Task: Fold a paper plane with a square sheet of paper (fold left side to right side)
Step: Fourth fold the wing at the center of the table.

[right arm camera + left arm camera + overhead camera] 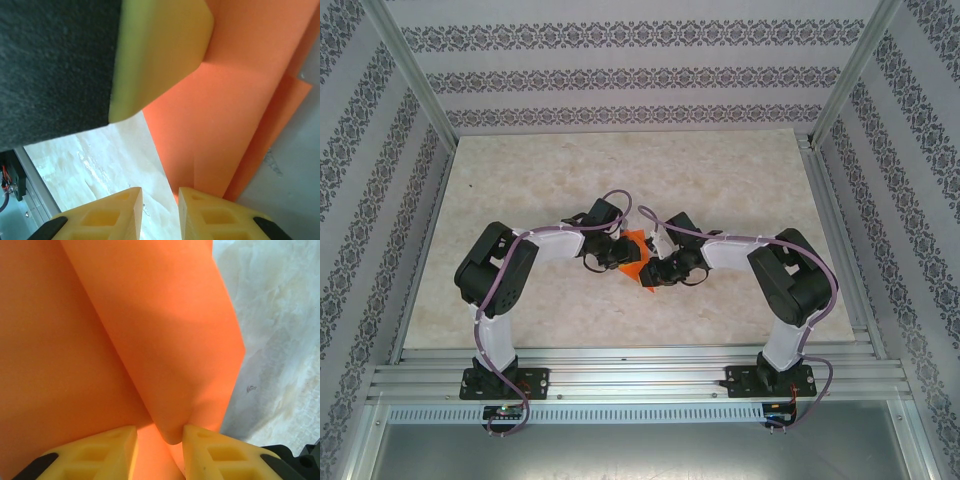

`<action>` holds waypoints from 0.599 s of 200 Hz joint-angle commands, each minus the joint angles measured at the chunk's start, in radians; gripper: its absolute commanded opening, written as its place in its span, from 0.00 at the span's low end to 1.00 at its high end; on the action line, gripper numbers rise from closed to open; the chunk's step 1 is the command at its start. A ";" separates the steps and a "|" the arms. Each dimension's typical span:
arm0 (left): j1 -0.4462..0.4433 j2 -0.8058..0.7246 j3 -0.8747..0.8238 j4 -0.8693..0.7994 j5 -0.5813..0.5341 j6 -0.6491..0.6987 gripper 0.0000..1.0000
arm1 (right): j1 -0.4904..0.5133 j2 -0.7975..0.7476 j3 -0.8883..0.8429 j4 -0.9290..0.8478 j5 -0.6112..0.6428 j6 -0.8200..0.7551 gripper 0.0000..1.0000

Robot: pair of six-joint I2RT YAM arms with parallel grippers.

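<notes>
Orange sheet of paper (637, 258) is found mid-surface (520, 180), betw. both arms' jaws, partly folded. A curl of it is lodged in L jaws; whether clamped can't be told. R jaws are parted, empty, sheet edge just beside. L arm is judged better placed.

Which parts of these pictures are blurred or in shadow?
Top external view: sharp and evenly lit, with the orange paper small at the centre. Left wrist view: the paper is very close and looks soft, with a darker shadow band across its raised flap. Right wrist view: a pale yellow finger at top left is out of focus and shades the paper below it.
</notes>
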 commanded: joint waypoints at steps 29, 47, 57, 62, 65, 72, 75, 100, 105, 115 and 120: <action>-0.013 0.063 -0.005 -0.064 -0.074 0.030 0.33 | -0.008 0.011 0.039 -0.055 0.045 -0.046 0.26; -0.014 0.067 -0.004 -0.063 -0.074 0.031 0.33 | -0.010 0.009 0.045 -0.067 0.045 -0.053 0.26; -0.014 0.069 -0.005 -0.062 -0.075 0.030 0.33 | -0.011 0.008 0.048 -0.074 0.049 -0.057 0.26; -0.013 0.069 -0.006 -0.061 -0.074 0.030 0.33 | -0.011 0.007 0.050 -0.077 0.049 -0.059 0.26; -0.014 0.069 -0.005 -0.061 -0.074 0.030 0.33 | -0.011 0.007 0.051 -0.078 0.048 -0.059 0.26; -0.013 0.070 -0.004 -0.062 -0.075 0.030 0.33 | -0.011 0.008 0.051 -0.081 0.049 -0.061 0.26; -0.014 0.070 -0.004 -0.061 -0.074 0.030 0.33 | -0.011 0.009 0.051 -0.081 0.050 -0.062 0.26; -0.013 0.072 -0.003 -0.061 -0.074 0.031 0.33 | -0.013 0.019 0.052 -0.085 0.052 -0.067 0.25; -0.014 0.073 -0.004 -0.061 -0.075 0.030 0.33 | -0.014 0.021 0.051 -0.085 0.055 -0.067 0.25; -0.013 0.073 -0.006 -0.060 -0.074 0.030 0.33 | -0.016 0.025 0.050 -0.087 0.057 -0.068 0.24; -0.014 0.073 -0.004 -0.060 -0.074 0.030 0.33 | -0.018 0.027 0.049 -0.087 0.057 -0.067 0.23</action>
